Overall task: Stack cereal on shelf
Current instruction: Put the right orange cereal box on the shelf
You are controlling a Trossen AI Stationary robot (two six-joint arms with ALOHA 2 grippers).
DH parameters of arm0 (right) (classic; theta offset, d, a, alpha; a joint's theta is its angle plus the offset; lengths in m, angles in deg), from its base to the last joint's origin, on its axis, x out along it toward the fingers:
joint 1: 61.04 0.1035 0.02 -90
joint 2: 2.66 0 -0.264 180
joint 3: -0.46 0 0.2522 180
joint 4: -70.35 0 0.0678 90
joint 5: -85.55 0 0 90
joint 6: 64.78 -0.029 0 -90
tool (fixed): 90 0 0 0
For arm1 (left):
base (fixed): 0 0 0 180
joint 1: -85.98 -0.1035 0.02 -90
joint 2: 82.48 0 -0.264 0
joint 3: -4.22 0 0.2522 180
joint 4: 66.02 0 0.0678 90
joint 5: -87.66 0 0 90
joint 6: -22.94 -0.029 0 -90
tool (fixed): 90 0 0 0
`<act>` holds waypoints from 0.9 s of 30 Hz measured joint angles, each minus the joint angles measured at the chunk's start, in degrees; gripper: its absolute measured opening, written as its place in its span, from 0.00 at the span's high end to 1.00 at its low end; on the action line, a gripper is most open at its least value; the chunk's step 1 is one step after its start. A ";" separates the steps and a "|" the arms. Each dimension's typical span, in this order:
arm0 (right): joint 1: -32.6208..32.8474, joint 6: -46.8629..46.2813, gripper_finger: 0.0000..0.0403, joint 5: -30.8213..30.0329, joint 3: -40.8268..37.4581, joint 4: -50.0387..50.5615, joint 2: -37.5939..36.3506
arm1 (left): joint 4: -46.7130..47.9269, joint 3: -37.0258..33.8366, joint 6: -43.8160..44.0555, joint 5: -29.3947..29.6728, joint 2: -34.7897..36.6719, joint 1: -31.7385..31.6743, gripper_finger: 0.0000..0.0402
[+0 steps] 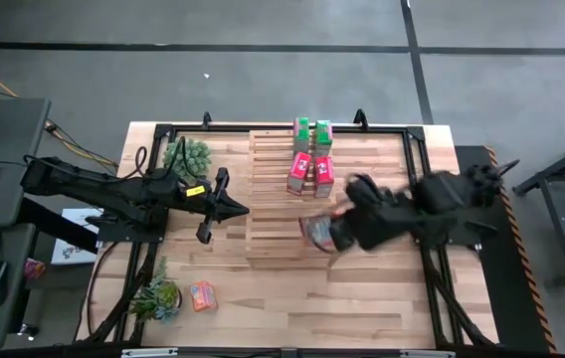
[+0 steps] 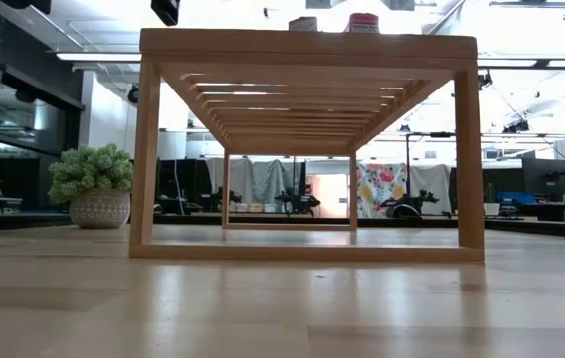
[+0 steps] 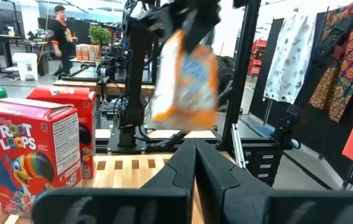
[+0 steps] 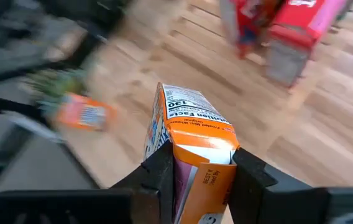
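The right end effector (image 4: 202,171) is clamped on an orange cereal box (image 4: 192,140), one dark finger on each side of it. In the overhead view that arm reaches in from the right of the frame, and the held box sits over the right edge of the pale slatted shelf (image 1: 273,214), lower centre of the rack. Four boxes already stand at the shelf's upper right: two green boxes (image 1: 312,131) at the back, two red Froot Loops boxes (image 1: 309,171) just in front of them. The second orange box (image 1: 202,295) lies on the worktop (image 1: 362,308) at lower left, beside a potted plant (image 1: 156,295). The left end effector (image 1: 237,208), fingers together, hangs at the shelf's left edge.
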 joint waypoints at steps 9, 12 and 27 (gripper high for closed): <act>-12.08 7.88 0.75 14.69 -7.38 0.05 -0.08 | 1.20 0.02 0.03 0.07 0.00 1.17 1.00; -13.86 8.25 0.75 17.43 -8.65 0.11 -0.71 | 1.20 0.02 0.05 0.13 0.00 1.67 1.00; -16.09 13.37 0.75 16.62 -9.91 0.02 -1.95 | 0.64 0.02 0.01 2.99 -1.00 3.26 1.00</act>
